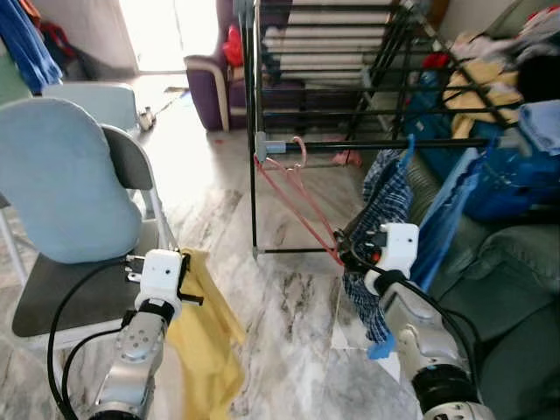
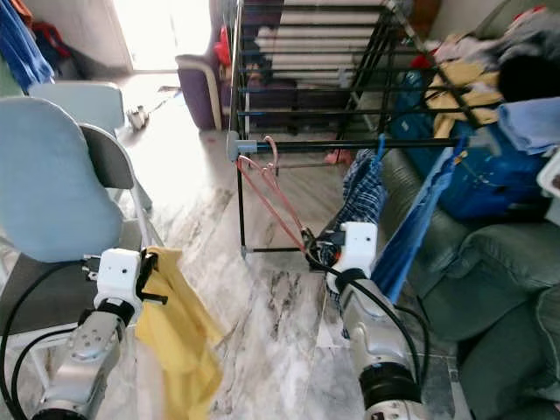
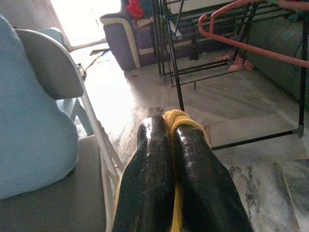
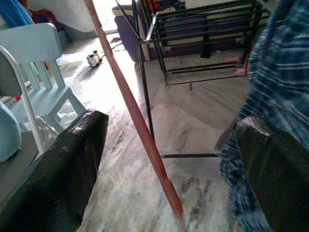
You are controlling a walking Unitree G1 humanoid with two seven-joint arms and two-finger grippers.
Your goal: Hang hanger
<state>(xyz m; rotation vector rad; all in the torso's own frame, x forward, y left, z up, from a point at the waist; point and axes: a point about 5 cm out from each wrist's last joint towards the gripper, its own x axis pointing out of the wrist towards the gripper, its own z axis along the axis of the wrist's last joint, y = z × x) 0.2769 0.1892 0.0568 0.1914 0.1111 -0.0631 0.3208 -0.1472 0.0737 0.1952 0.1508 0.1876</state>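
The left gripper (image 3: 169,140) has its two black fingers (image 3: 147,169) pressed together on a yellow cloth (image 1: 208,337), which hangs down below them beside the grey chair (image 1: 66,289). The right gripper (image 4: 166,159) has its fingers spread wide, and the pink hanger (image 1: 293,188) runs through the gap between them, touching neither. The hanger's hook sits on the black bar of the drying rack (image 1: 367,144), beyond the fingertips, with a blue checked garment (image 1: 385,197) hanging just beside the right finger.

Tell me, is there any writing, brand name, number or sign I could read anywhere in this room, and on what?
None can be read.
The white housings of the left pincer and right pincer are blank.
The red hanger, drying rack, yellow cloth, checked garment and chair bear no legible lettering.
The clothes heaped on the sofa are too blurred to tell.
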